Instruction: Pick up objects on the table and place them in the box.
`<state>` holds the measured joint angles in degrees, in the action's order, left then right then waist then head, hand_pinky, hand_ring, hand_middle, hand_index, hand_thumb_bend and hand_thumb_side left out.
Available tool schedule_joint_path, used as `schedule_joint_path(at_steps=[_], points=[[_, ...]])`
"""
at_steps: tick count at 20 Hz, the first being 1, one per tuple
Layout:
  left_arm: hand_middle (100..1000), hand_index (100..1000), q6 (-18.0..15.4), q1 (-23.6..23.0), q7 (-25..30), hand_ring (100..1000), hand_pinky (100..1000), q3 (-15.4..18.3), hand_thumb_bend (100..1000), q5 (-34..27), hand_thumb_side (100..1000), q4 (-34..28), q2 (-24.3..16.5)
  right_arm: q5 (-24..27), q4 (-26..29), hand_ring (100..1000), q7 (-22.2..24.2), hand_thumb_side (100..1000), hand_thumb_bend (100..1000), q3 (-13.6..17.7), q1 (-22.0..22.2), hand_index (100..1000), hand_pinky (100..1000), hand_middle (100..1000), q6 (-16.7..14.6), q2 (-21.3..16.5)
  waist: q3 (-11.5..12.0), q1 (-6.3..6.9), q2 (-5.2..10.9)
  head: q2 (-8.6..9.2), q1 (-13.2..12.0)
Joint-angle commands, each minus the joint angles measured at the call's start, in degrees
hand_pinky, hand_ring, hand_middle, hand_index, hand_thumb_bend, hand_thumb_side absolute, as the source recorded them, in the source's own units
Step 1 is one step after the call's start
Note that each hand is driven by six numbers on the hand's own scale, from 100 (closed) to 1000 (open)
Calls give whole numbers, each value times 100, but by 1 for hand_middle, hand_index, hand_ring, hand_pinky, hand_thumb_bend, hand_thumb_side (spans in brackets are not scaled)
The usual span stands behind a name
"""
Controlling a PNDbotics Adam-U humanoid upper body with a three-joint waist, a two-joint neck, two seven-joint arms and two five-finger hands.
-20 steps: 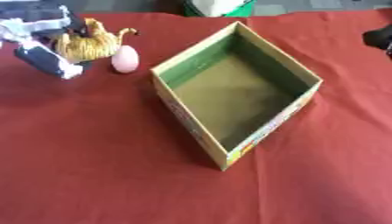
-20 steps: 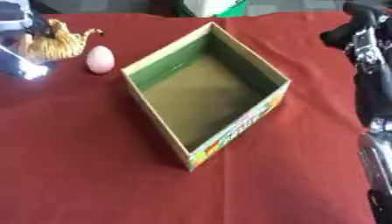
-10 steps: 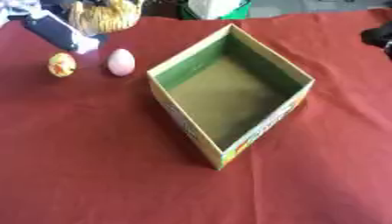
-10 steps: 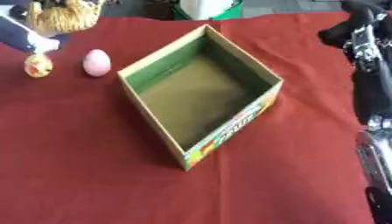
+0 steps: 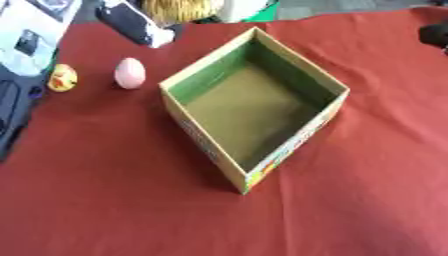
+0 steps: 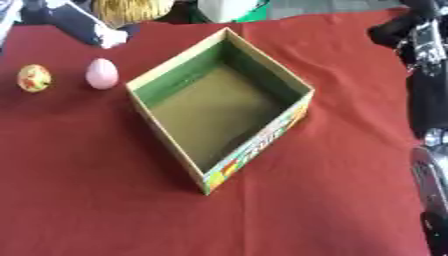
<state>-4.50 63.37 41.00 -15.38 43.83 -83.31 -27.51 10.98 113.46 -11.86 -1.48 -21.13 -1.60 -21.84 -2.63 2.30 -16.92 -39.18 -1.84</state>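
Beside the open box (image 5: 254,107), a pink egg (image 5: 129,73).

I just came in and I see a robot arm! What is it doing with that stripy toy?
The robot's left hand is holding a yellow striped toy up at the table's far edge, its fingers around it. The cardboard box in the middle has nothing in it yet. A pink egg and a small yellow ball wait on the red tablecloth beside the box. The right arm sits idle at the right side.
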Motion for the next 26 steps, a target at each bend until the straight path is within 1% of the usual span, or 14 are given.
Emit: schedule_joint_path(at_steps=[1,5,6,7,8,9,13,17,21,23,24,25,26], points=[[245,306,1,201,-181,342,223,41,100,295,334,121,197,65,113,656,21,648,100,-7,-118,795,741,520,-51,-43,-29,-27,105,49,-58],[242,303,12,218,-561,337,217,43,100,771,342,292,587,119,113,656,54,650,100,-45,-229,795,740,521,-84,4,-104,-49,68,74,-124],[243,304,21,203,-669,339,219,31,100,902,311,336,677,134,113,656,61,650,100,-52,-258,795,740,521,-95,19,-127,-59,59,81,-144],[243,304,23,182,-767,340,219,9,100,1052,342,375,760,150,113,656,67,650,100,-59,-282,795,740,521,-104,35,-147,-71,51,88,-163],[243,304,13,156,-844,341,220,-19,100,1199,301,419,840,163,113,656,71,650,100,-65,-300,794,740,521,-107,51,-167,-85,45,97,-182],[244,304,-8,129,-904,342,220,-47,100,1349,338,474,921,174,113,656,74,650,100,-69,-316,795,740,521,-109,68,-186,-100,41,104,-202],[248,305,-103,51,-1004,352,229,-105,100,1903,329,773,1216,211,113,656,87,649,100,-85,-371,794,739,521,-121,117,-258,-142,17,129,-268],[254,310,-173,22,-1013,362,239,-114,100,2250,318,1076,1332,225,113,656,102,647,100,-97,-380,794,740,520,-116,140,-279,-150,-5,134,-275],[271,328,-240,-25,-1016,381,259,-148,100,2266,309,1242,1422,229,113,656,108,643,100,-104,-388,794,740,520,-106,154,-276,-150,-34,146,-260],[301,366,-220,-55,-1034,401,280,-161,100,2151,294,1333,1472,227,113,656,106,642,100,-101,-385,794,740,519,-106,154,-275,-149,-43,145,-251],[328,403,-169,-69,-1057,421,304,-159,100,2037,269,1389,1502,225,113,656,105,638,100,-99,-383,794,741,519,-104,154,-273,-148,-47,148,-249],[336,417,-104,-82,-1089,427,312,-174,100,1933,283,1436,1529,223,113,656,104,641,100,-98,-380,794,741,519,-102,155,-273,-146,-51,153,-248],[350,439,-44,-92,-1113,442,330,-195,100,1841,278,1479,1553,221,113,656,104,639,100,-98,-377,794,741,519,-99,157,-274,-145,-54,157,-248]])
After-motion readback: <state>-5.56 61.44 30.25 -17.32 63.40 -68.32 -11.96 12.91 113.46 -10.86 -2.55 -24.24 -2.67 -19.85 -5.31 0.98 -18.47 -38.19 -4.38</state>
